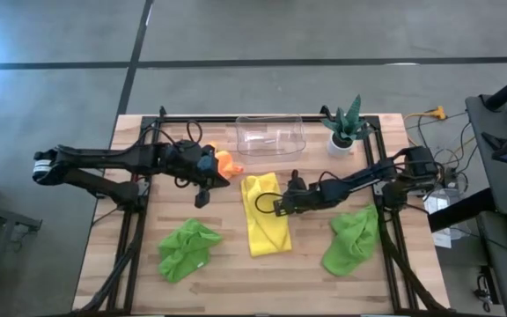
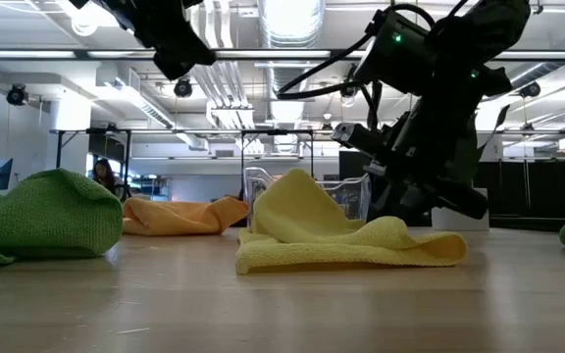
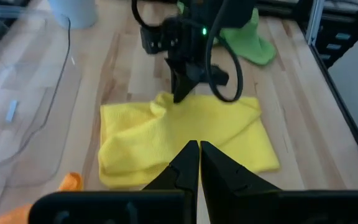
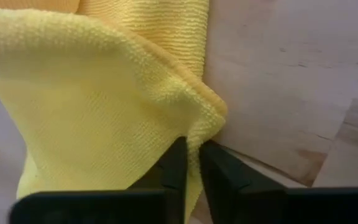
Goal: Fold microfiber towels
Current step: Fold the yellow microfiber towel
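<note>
Right hand [image 1: 279, 206] is pinched shut on the yellow towel's [image 1: 266, 231] edge; towel extends lengthwise beyond it. Left hand [image 1: 202, 197] closed, empty, farther off.

My two arms are matte black, jointed, with looping black cables; a green light glows on the right arm [image 3: 194, 37] near its wrist.

Open-plan lab or workshop: exposed ceiling ducts [image 2: 287, 25], concrete floor [image 1: 324, 31], distant workbenches [image 2: 165, 137]
</note>
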Action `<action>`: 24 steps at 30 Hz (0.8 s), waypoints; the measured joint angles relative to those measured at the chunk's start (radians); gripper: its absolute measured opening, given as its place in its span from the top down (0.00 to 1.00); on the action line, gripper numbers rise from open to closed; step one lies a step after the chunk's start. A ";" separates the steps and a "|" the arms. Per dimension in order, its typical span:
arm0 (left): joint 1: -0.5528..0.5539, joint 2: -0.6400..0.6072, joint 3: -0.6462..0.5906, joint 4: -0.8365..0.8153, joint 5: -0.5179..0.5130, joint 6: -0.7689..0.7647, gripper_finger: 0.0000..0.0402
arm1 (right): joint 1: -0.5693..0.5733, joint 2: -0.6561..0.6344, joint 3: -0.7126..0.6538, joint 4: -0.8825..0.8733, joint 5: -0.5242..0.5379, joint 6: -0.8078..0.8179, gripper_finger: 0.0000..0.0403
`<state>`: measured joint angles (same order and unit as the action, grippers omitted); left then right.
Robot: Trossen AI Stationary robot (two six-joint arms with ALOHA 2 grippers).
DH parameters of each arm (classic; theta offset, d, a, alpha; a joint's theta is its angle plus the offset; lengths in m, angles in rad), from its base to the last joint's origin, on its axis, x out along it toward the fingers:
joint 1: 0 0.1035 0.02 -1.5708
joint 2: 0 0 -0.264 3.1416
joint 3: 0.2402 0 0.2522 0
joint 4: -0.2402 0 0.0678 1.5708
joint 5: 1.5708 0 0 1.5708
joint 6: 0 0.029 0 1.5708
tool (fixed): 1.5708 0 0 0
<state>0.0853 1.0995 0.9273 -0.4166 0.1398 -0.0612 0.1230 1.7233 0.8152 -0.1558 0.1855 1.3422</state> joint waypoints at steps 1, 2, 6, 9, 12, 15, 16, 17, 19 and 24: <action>0.000 0.000 -0.001 -0.003 0.000 0.000 1.00 | 0.000 -0.008 0.000 -0.004 -0.005 -0.001 0.95; 0.000 0.000 -0.001 0.000 0.000 0.000 1.00 | 0.001 -0.017 0.000 -0.006 -0.006 -0.004 0.96; 0.000 -0.001 -0.001 -0.002 0.000 0.005 1.00 | 0.001 -0.053 0.017 -0.060 -0.008 -0.015 0.98; 0.000 -0.001 -0.002 -0.004 0.000 0.027 1.00 | 0.000 -0.081 0.047 -0.127 -0.001 -0.027 0.98; 0.000 -0.001 -0.002 -0.006 0.000 0.045 1.00 | 0.001 -0.108 0.093 -0.209 0.021 -0.042 0.98; 0.000 -0.001 -0.002 -0.006 0.000 0.049 1.00 | 0.001 -0.130 0.144 -0.317 0.050 -0.059 0.98; 0.000 -0.001 -0.002 -0.006 0.000 0.049 1.00 | 0.001 -0.134 0.165 -0.342 0.054 -0.067 0.98; 0.000 -0.001 -0.002 -0.005 0.000 0.049 1.00 | 0.000 -0.139 0.183 -0.365 0.055 -0.080 0.98; 0.000 -0.001 -0.002 -0.005 0.000 0.049 1.00 | 0.001 -0.140 0.220 -0.383 0.053 -0.107 0.98; 0.000 -0.001 -0.002 -0.006 0.001 0.049 1.00 | 0.026 -0.138 0.326 -0.385 0.020 -0.176 0.98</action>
<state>0.0853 1.0988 0.9253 -0.4223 0.1406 -0.0124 0.1486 1.5852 1.1414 -0.5405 0.2055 1.1665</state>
